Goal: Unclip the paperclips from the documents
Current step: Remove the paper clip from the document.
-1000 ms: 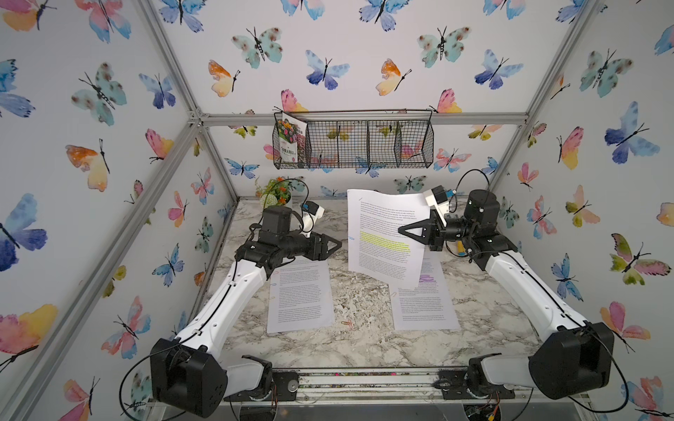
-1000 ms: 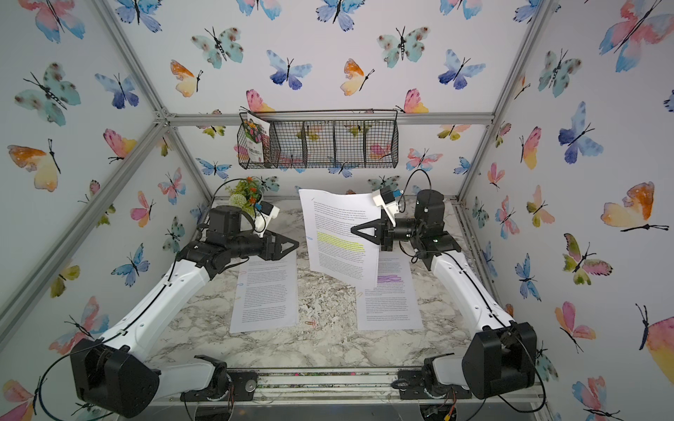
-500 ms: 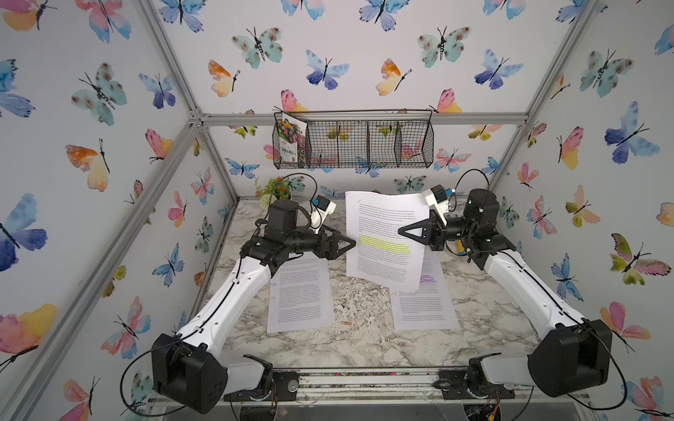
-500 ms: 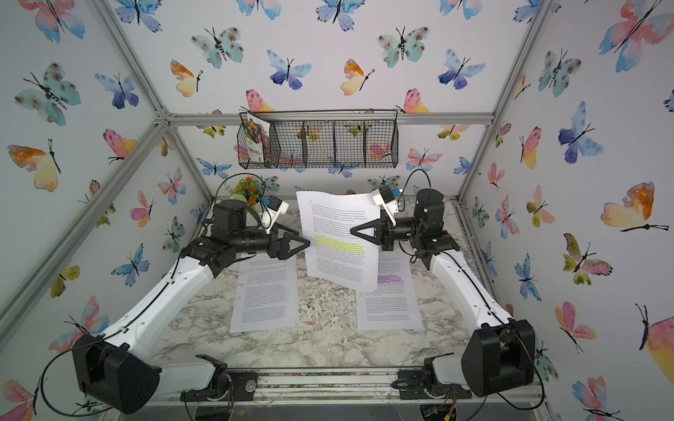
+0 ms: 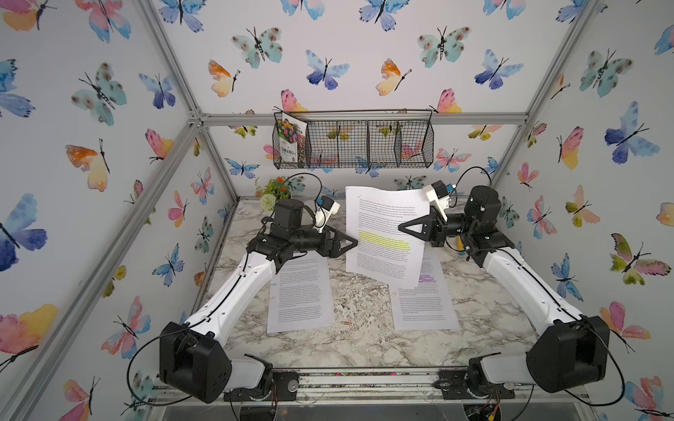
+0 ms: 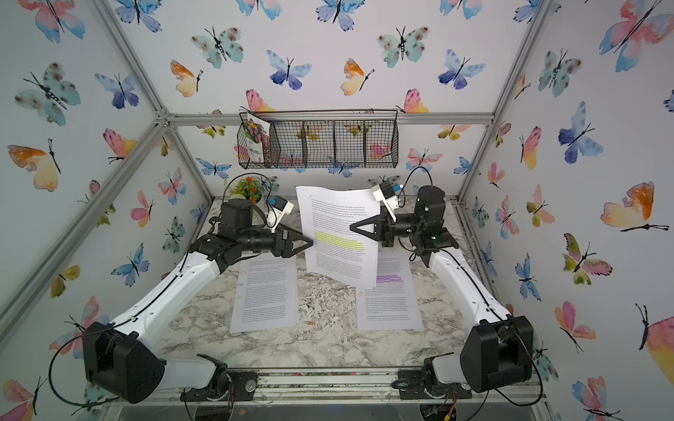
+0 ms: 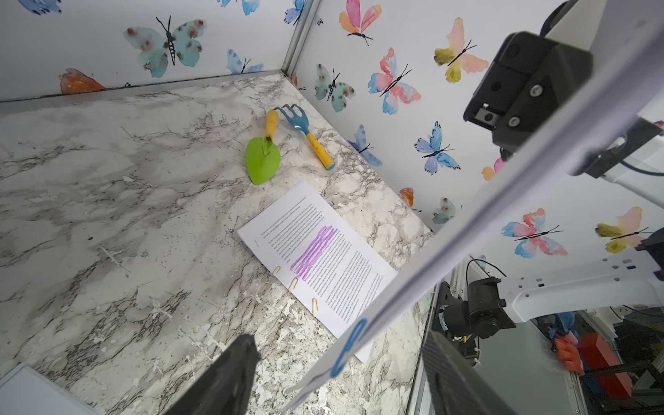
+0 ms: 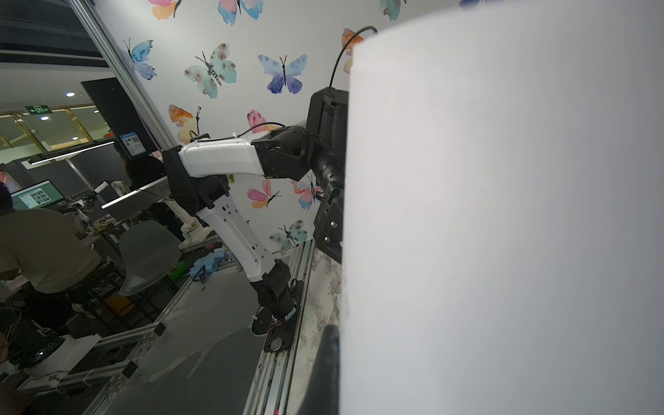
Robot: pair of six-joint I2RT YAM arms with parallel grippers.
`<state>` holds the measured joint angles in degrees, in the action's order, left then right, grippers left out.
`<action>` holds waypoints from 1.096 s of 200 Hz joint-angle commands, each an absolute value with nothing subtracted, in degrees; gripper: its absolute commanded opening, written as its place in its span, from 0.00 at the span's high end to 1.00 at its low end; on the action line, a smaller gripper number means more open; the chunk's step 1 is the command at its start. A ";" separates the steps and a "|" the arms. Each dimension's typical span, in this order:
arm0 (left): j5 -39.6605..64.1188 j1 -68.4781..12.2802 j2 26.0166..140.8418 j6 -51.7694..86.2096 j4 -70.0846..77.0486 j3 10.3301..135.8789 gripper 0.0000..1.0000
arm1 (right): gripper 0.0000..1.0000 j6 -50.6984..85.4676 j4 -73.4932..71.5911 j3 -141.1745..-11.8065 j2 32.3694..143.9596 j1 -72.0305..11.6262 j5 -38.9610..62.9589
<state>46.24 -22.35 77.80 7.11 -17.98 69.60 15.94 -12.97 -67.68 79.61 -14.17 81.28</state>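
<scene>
We have brought the spread left jaws up to the blue paperclip; right jaws clench the document; pull next.

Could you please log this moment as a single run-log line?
right gripper: shut on yellow-highlighted document, held upright | left gripper: open, astride blue paperclip on its edge

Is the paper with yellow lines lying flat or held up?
Held up. The right hand pinches the paper, which hangs upright above the table.

Yellow-highlighted doc upright in R gripper; L gripper at its edge
</scene>
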 commanded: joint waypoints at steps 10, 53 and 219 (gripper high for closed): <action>48.40 -22.68 79.91 8.75 -16.94 73.18 0.47 | 0.98 16.96 -15.45 -69.43 80.42 -14.16 82.84; 48.69 -22.76 80.82 9.15 -18.19 73.91 0.90 | 0.98 16.89 -15.65 -69.35 80.53 -14.16 82.41; 38.39 -17.62 78.41 7.08 -26.54 72.91 1.00 | 0.98 3.39 -4.88 -67.50 79.54 -12.85 75.55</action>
<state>43.13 -19.51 80.40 8.23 -23.27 73.30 6.39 -6.13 -67.83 80.34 -13.85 76.25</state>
